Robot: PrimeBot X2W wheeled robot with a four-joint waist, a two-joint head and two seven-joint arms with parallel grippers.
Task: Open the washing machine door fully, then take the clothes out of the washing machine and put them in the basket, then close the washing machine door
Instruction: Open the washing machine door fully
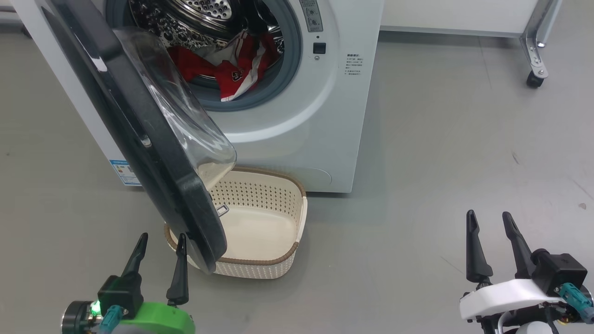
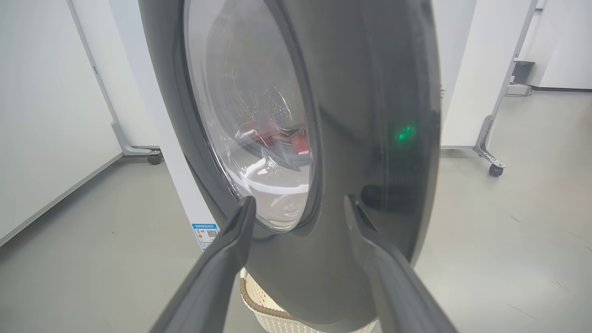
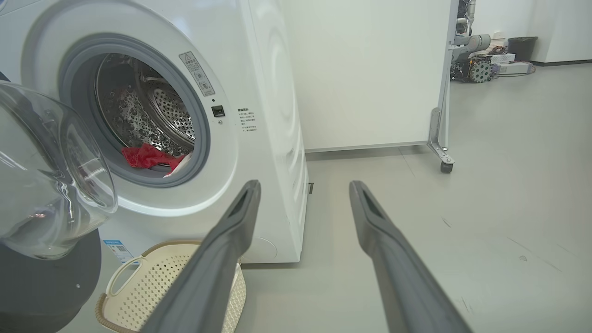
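The washing machine [image 1: 301,116] stands ahead with its door [image 1: 139,130] swung partly open toward me, black rim and glass bowl [image 3: 46,185] over the basket. Red clothes [image 1: 227,69] with white stripes lie in the steel drum [image 3: 148,111]. The cream basket [image 1: 264,227] sits on the floor in front of the machine, nothing in it. My left gripper [image 1: 161,239] is open, its fingertips just short of the door's outer face [image 2: 360,115]. My right gripper [image 1: 489,218] hangs open over bare floor, well right of the machine, holding nothing.
A white partition on castor feet [image 1: 536,69] stands behind and right of the machine. Another partition foot [image 2: 148,155] shows to the left. Grey floor spreads wide to the right. A blue sticker [image 1: 124,171] marks the machine's lower left front.
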